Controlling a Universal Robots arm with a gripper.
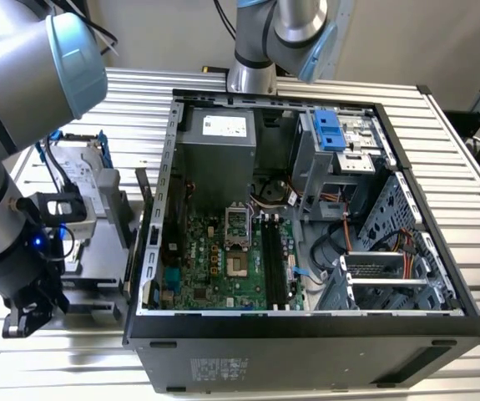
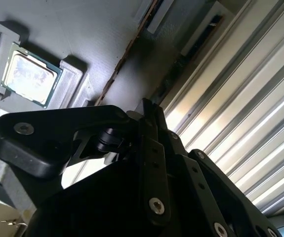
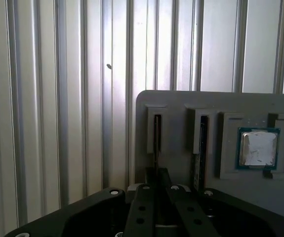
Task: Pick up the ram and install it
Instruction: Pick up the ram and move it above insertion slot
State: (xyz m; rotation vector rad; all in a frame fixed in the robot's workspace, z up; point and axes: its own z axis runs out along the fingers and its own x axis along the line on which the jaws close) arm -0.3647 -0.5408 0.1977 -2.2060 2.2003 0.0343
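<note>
Here, grey tray (image 3: 181,98) holds the ram (image 3: 156,140) — plus square chip (image 3: 258,148).

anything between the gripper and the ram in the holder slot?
Nothing visible. In the first wrist view the gripper lines up with the ram, which stands on edge in a slot of the grey holder. Nothing shows between them. A second stick and the square chip sit off to one side.

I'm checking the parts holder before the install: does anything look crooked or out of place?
Nothing stands out. The ram stands straight in its holder slot by the gripper, a second stick likewise, and the square chip lies flat in its recess.
</note>
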